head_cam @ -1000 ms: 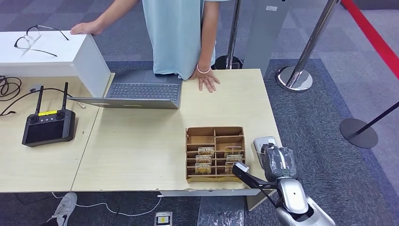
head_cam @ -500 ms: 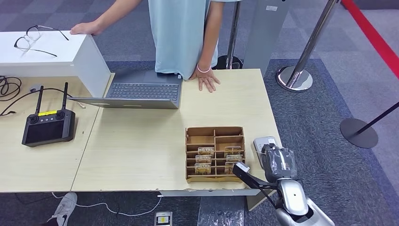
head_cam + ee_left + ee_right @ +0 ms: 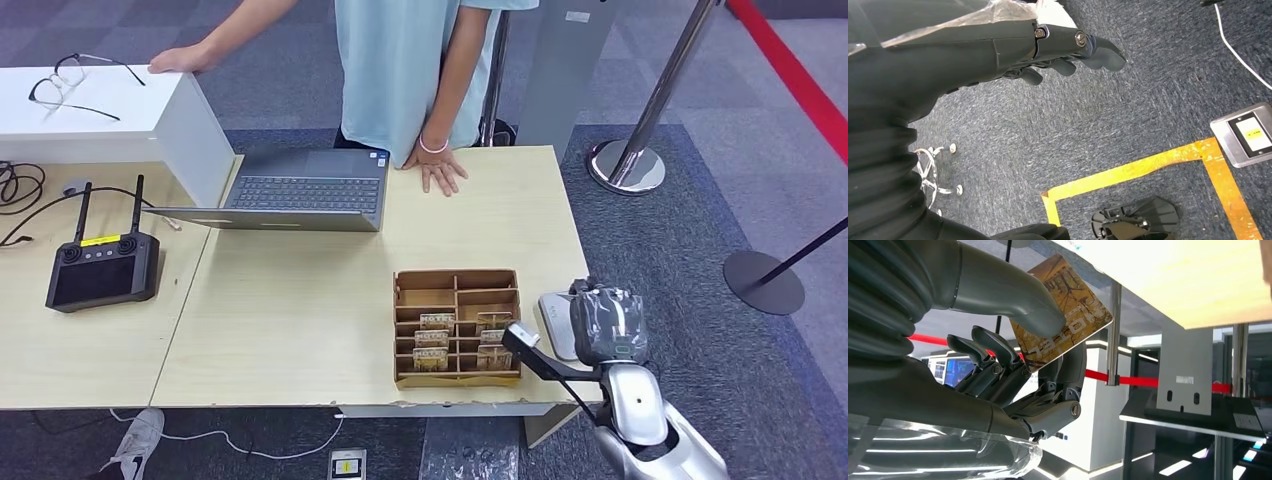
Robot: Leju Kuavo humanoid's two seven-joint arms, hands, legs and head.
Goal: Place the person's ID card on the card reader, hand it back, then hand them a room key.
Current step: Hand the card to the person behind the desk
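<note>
Nearest the robot, its right hand [image 3: 600, 325] hangs at the table's [image 3: 300, 310] near right corner, and the right wrist view shows it pinching a brown room key [image 3: 1063, 312] printed HOTEL between the thick thumb and the darker fingers [image 3: 993, 352], which curl in behind the card. Under that hand, on the table edge, lies the grey card reader [image 3: 553, 312], partly hidden by the wrist cover. The left hand [image 3: 1048, 47] hangs over blue-grey carpet (a yellow tape corner [image 3: 1128, 175] marks the floor below it), its fingers loosely curled and a little apart, holding nothing. Just beside the reader, toward the middle of the table, stands the cardboard key tray [image 3: 458, 327], with more brown cards standing upright in its nearer compartments. Farther back an open laptop [image 3: 300, 190] faces the person [image 3: 405, 70], who stands at the far edge with one hand [image 3: 440, 170] flat on the tabletop and the other on a white box [image 3: 100, 110] that bears a pair of glasses [image 3: 75, 80]. A black remote controller [image 3: 100, 265] lies on the adjoining table to the left.
</note>
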